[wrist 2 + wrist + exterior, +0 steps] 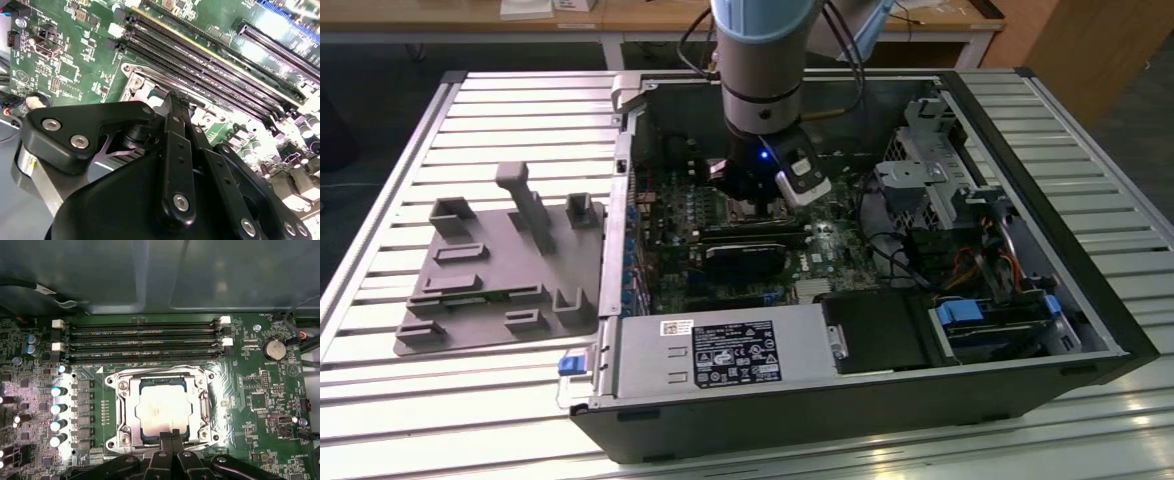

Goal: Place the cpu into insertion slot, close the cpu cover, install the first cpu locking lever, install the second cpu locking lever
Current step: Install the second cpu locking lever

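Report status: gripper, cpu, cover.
Gripper shut, fingertips at socket edge. Cpu seated in insertion slot. Cpu cover down around it. Nothing in the way.

Silvery cpu (164, 407) flat in insertion slot (123, 412)

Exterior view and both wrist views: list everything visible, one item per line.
computer case: one, black, open, on the slatted table
grey fixture tray: one, on the table at the exterior view's left
motherboard: one, green, inside the case
memory slots: several, black, beside the socket
cpu: one, silvery, seated in the insertion slot
cpu cover: one, silver frame, down around the cpu
coin battery: one, silver
gripper: one, black, jaws shut, at the cover's edge
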